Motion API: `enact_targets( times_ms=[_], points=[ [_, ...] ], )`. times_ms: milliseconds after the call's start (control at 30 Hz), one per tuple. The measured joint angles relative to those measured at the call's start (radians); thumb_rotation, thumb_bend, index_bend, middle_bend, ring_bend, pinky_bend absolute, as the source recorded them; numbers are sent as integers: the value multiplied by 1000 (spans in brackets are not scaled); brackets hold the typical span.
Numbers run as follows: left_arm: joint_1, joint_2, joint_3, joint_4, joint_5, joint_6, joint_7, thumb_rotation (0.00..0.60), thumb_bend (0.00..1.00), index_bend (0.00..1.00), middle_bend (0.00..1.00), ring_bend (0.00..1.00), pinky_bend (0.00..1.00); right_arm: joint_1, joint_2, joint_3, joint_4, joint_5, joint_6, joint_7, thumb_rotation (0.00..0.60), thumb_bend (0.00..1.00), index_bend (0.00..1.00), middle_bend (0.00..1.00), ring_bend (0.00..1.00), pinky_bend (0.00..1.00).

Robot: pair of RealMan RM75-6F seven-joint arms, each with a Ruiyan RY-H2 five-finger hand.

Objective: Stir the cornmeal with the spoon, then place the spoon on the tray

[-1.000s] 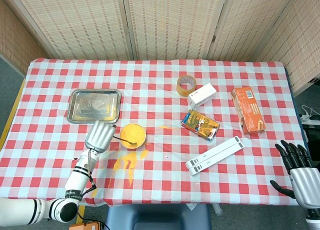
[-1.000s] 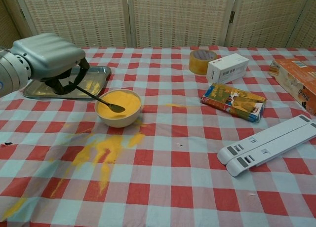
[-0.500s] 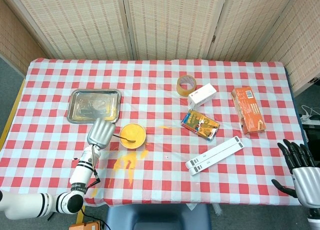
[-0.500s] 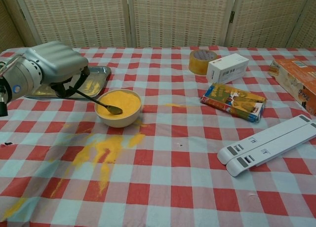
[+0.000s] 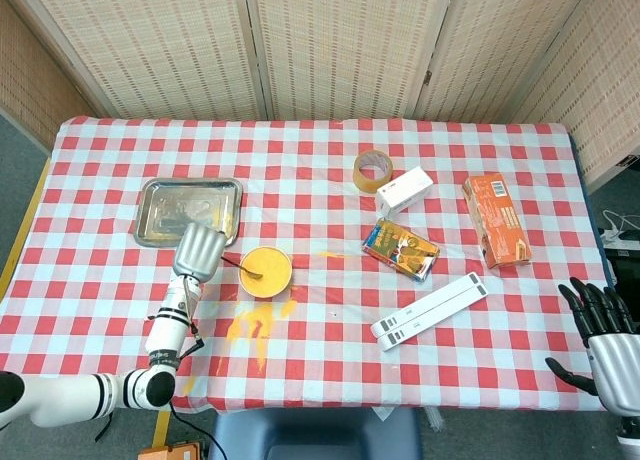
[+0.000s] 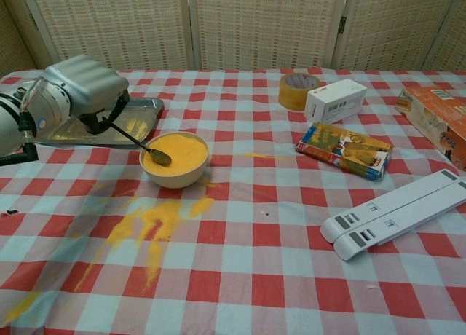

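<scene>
A pale bowl (image 6: 175, 160) (image 5: 265, 273) full of yellow cornmeal stands left of the table's middle. My left hand (image 6: 81, 91) (image 5: 199, 250) is just left of it and grips the dark handle of a metal spoon (image 6: 142, 146) (image 5: 247, 270). The spoon's bowl lies in the cornmeal at the bowl's left side. The metal tray (image 5: 190, 211) (image 6: 142, 109) lies behind my left hand, with some yellow powder on it. My right hand (image 5: 605, 340) hangs open beyond the table's right front corner, holding nothing.
Spilled cornmeal (image 6: 149, 226) streaks the checked cloth in front of the bowl. A tape roll (image 5: 373, 170), a white box (image 5: 405, 190), a colourful packet (image 5: 400, 250), an orange box (image 5: 495, 220) and a white folded stand (image 5: 430, 312) lie to the right.
My left hand has drawn back toward the tray, and the spoon's bowl has slid from the middle of the cornmeal to its left side. The right hand has barely shifted.
</scene>
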Motion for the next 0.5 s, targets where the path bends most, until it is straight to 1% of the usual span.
enact_targets(
  times_ms=[100, 233, 500],
  points=[
    [-2, -7, -14, 20, 3, -6, -31, 600, 791, 871, 1000, 1000, 1000, 1, 1, 1, 1, 3, -3, 1, 600, 55, 0, 0, 0, 0],
    [-4, -6, -28, 20, 13, -10, -58, 600, 791, 870, 1000, 1000, 1000, 3, 1, 3, 1, 7, -6, 1, 600, 54, 0, 0, 0, 0],
    [-3, 21, -43, -46, 18, -1, -73, 600, 790, 870, 1000, 1000, 1000, 3, 1, 2, 0, 6, -6, 0, 600, 54, 0, 0, 0, 0]
  ],
)
